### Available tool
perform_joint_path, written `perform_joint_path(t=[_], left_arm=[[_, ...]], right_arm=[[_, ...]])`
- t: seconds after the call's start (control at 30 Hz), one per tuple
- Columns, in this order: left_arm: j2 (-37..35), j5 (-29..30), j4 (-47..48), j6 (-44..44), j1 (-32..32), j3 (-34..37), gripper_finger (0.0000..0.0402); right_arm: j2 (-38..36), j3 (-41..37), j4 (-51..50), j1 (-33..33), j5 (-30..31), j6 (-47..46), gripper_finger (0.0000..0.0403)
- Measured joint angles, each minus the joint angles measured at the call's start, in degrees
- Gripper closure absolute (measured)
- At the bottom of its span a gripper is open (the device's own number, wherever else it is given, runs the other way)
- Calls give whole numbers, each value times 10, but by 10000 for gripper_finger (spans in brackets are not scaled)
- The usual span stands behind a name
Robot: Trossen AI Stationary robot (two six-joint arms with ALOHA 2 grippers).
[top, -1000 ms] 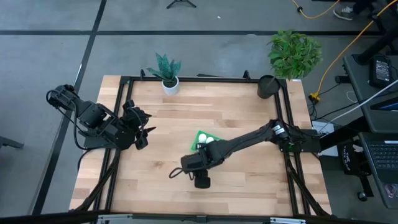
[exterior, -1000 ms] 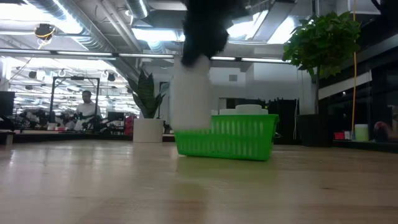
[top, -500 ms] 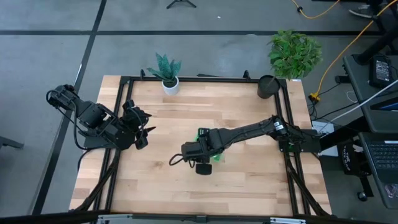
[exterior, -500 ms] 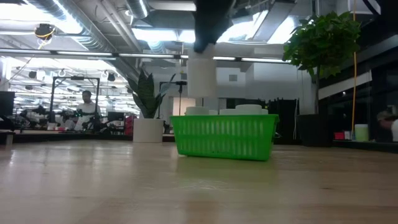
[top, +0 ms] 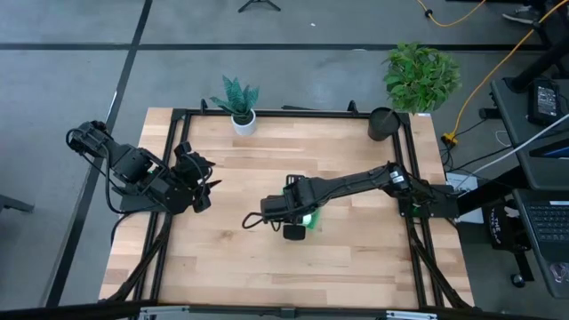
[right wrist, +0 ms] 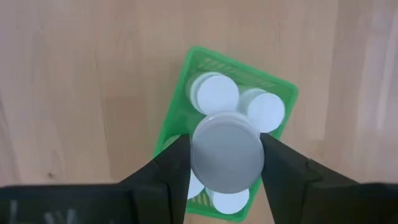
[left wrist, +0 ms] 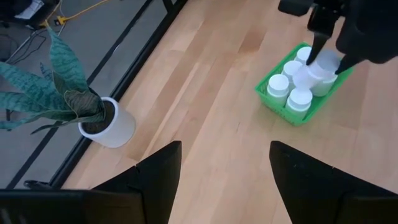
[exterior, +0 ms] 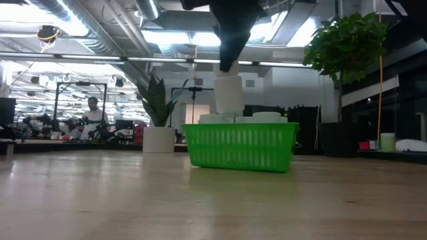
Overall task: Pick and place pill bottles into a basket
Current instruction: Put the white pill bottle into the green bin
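Here your right gripper (right wrist: 227, 155) clamps a pill bottle (exterior: 228, 97) above the basket (exterior: 241, 146); left gripper (left wrist: 219, 163) waits, jaws apart, empty.

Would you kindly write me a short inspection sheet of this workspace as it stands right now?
Surface: pale wooden table in a black frame, bare wood around the basket.
Job's things: green basket near the table's middle holds several pill bottles; one more held bottle hangs just above it.
Clutter: small potted plant and black pot at the far edge.
Grippers: right gripper over the basket, shut on the held bottle; left gripper open, parked at the table's left side.
Cables: orange cable on the floor beyond the right side.
Surroundings: large leafy plant in the black pot; a person far behind.
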State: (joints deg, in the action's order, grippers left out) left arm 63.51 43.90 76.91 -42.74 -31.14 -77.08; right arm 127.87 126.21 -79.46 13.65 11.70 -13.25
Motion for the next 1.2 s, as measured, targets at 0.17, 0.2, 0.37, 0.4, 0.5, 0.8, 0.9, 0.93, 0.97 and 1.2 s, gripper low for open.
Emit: perform_joint_path(t=[0.17, 0.2, 0.37, 0.4, 0.5, 0.8, 0.9, 0.93, 0.97, 1.2], left_arm=[[0, 0, 2, 0, 0, 0, 164], [0, 0, 2, 0, 0, 0, 164], [0, 0, 3, 0, 0, 0, 164], [0, 0, 3, 0, 0, 0, 164], [0, 0, 3, 0, 0, 0, 164], [0, 0, 4, 0, 0, 0, 164], [0, 0, 5, 0, 0, 0, 164], [0, 0, 6, 0, 0, 0, 164], [0, 0, 7, 0, 0, 0, 164], [0, 0, 9, 0, 0, 0, 164]], right_arm=[[0, 0, -1, 0, 3, -13, 248], [0, 0, -1, 0, 4, -15, 248], [0, 0, -2, 1, 6, -31, 248], [0, 0, -3, 1, 9, -34, 248], [0, 0, -17, 2, 21, -43, 248], [0, 0, -19, 11, 24, -60, 248], [0, 0, -19, 17, 24, -62, 248], [0, 0, -19, 19, 23, -62, 248], [0, 0, -19, 20, 23, -63, 248], [0, 0, -9, 22, 22, -73, 248]])
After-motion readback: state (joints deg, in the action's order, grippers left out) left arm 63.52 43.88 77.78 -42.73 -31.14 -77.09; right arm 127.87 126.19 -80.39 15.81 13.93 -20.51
